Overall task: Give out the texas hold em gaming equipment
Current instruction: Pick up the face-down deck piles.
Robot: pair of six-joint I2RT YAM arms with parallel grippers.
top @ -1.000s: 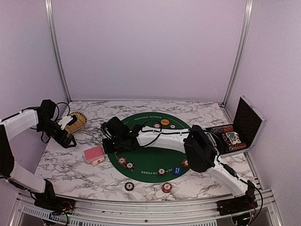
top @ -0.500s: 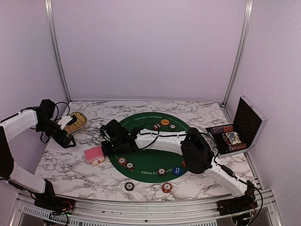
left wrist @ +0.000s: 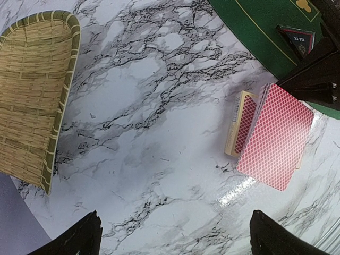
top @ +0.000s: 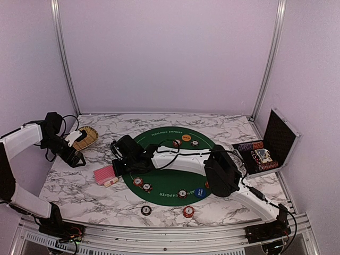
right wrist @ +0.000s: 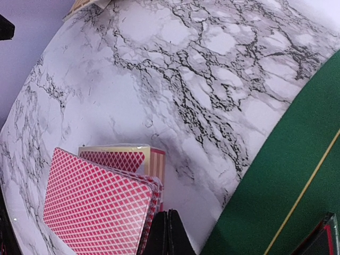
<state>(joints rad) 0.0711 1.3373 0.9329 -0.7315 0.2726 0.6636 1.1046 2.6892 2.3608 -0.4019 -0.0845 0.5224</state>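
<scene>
A fanned pink-red-backed deck of playing cards [top: 104, 173] [left wrist: 276, 135] [right wrist: 98, 204] lies on the marble, partly over its card box [left wrist: 241, 125] [right wrist: 130, 158], left of the green poker mat [top: 164, 172]. My right gripper [top: 118, 166] [right wrist: 169, 234] is shut, its tips down at the deck's right edge with nothing visible between them. My left gripper [top: 74, 155] [left wrist: 178, 241] hangs open over bare marble between basket and deck. Poker chips [top: 138, 181] and a blue button [top: 200, 192] sit on the mat. A black-and-red triangular marker [left wrist: 297, 40] lies at the mat's rim.
A tan woven basket [top: 85, 138] [left wrist: 32, 90] lies at the back left. The open black case [top: 272, 146] with chips stands at the right. Two chips [top: 146, 210] [top: 187, 211] lie on the marble near the front edge. The right arm stretches across the mat.
My right gripper has slid a little leftward, pushing the deck left with it. The left arm has stayed put.
</scene>
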